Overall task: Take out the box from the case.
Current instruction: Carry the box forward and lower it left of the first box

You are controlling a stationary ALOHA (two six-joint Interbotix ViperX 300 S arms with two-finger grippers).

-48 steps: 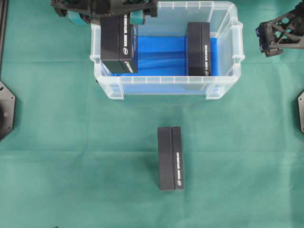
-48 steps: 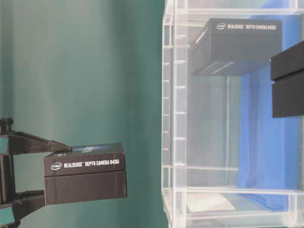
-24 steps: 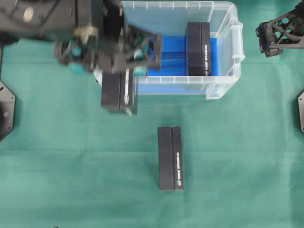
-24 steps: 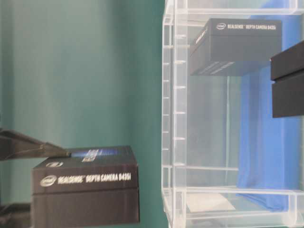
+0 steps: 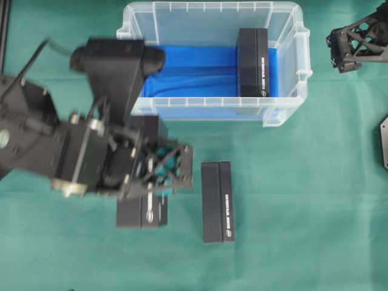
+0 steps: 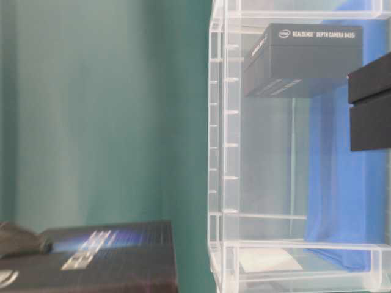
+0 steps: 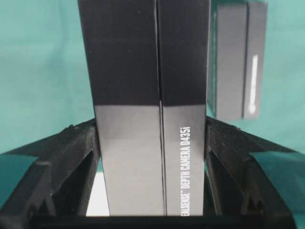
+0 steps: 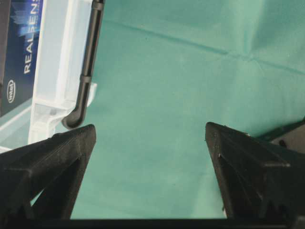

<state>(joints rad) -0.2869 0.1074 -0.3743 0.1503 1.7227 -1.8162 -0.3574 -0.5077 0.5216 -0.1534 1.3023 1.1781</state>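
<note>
The case (image 5: pixel 212 12) stands far across the table with one box (image 5: pixel 253 62) inside. Near it, the left gripper (image 5: pixel 154 176) clamps a black box (image 5: pixel 140 211); best lowered flat beside the set-down box (image 5: pixel 217 201). The right gripper (image 8: pixel 150 143) hangs spread, empty.

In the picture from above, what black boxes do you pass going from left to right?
The box in the left tool → the box lying on the green cloth → the box in the case.
</note>
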